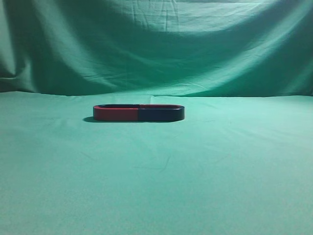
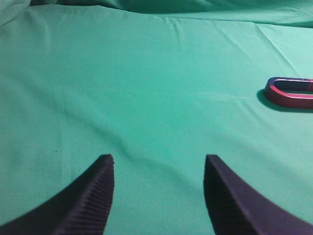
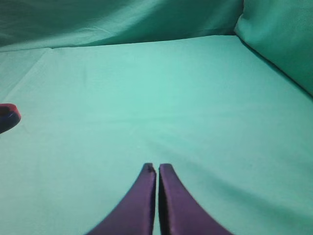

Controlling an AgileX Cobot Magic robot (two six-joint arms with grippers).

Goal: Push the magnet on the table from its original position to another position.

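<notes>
The magnet (image 1: 161, 113), dark navy with a thin red rim, lies flat on the table (image 1: 156, 186), joined end to end with a red-sided U-shaped magnet (image 1: 116, 113) into one oval. In the right wrist view only its rounded end (image 3: 7, 116) shows at the left edge. My right gripper (image 3: 157, 168) is shut and empty, over bare cloth well to the right of it. My left gripper (image 2: 159, 159) is open and empty; the red magnet (image 2: 291, 93) lies far off to its upper right. Neither gripper shows in the exterior view.
The green cloth backdrop (image 1: 156, 44) rises behind the table. In the right wrist view the cloth also folds up as a wall (image 3: 279, 34) on the right side. Wrinkled green cloth stretches around both grippers.
</notes>
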